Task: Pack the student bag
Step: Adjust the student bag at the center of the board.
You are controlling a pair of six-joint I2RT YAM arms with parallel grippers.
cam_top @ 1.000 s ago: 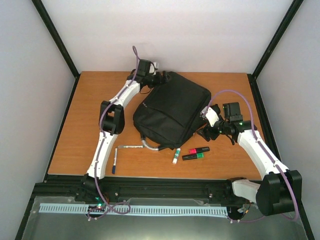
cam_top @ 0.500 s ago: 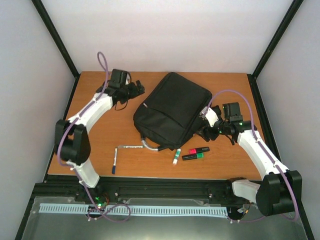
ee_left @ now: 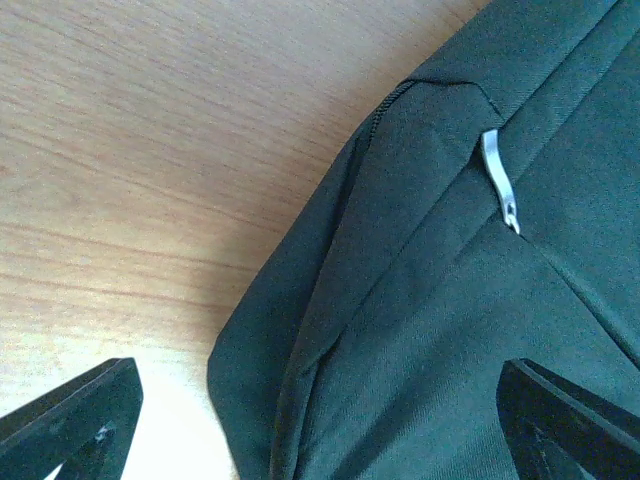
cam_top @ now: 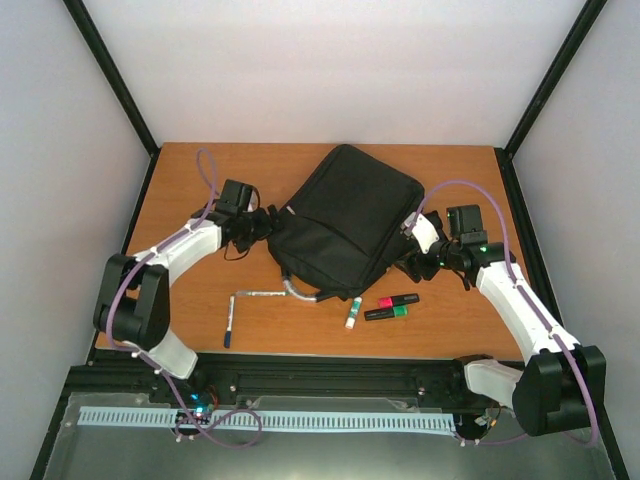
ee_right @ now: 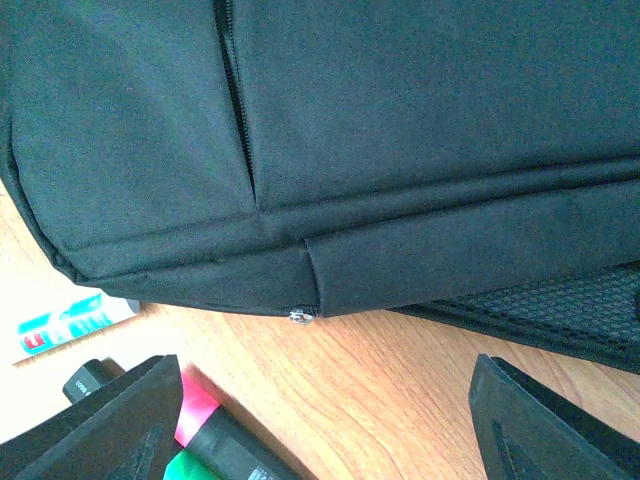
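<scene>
The student bag (cam_top: 345,225) lies flat near the middle of the wooden worktop (cam_top: 190,180), turned on a slant so one corner points to the far side, with its grey loop handle (cam_top: 296,291) sticking out of the near edge. My left pincer (cam_top: 268,222) is at the bag's left corner with its fingers spread wide apart and nothing between them. From my left wrist, one finger (ee_left: 85,410) hangs over bare wood and the other over black fabric, and a small silver zip pull (ee_left: 500,182) lies on the cloth just ahead. I cannot tell whether either finger touches the bag. My right pincer (cam_top: 408,262) sits at the bag's right near edge, also spread wide and gripping nothing. From that wrist I see a closed zip line (ee_right: 235,100) running up the side panel, a tiny metal stud (ee_right: 300,316) at the seam and a strip of mesh strap (ee_right: 560,310) under the edge. On the wood near that pincer, a pink highlighter (cam_top: 398,300) and a green highlighter (cam_top: 386,313) lie side by side, with a white and green stick (cam_top: 352,313) just left of them. A white pen (cam_top: 258,294) lies beside the loop, and a blue-tipped pen (cam_top: 229,322) lies nearer my left base
</scene>
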